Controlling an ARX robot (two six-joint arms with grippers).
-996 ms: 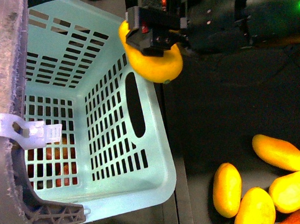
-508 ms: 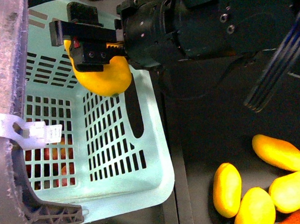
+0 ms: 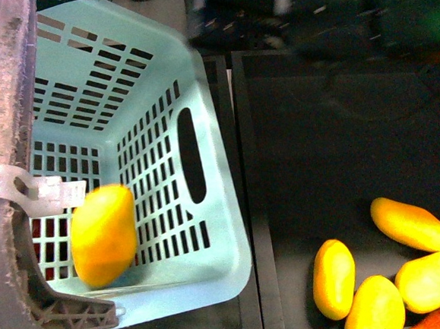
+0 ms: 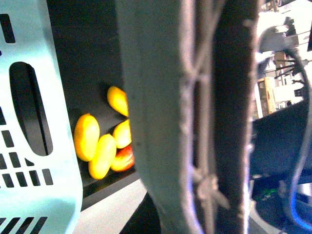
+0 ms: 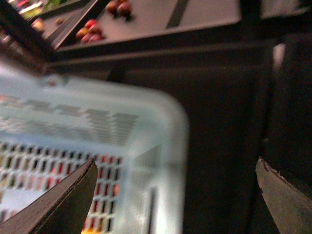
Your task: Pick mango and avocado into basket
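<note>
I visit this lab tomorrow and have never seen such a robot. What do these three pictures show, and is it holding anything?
This is a robot with two arms, each ending in a two-fingered gripper. The front view comes from a camera on its body: it shows a light teal basket with a yellow mango lying inside, and more mangoes on the dark surface beside it. The blur at the top is an arm. The other pictures come from cameras on the wrists. The left wrist view is mostly filled by the basket's grey-brown handle, very close; the left gripper does not show. The right wrist view shows the right gripper above the basket's corner, fingers wide apart, holding nothing.
</note>
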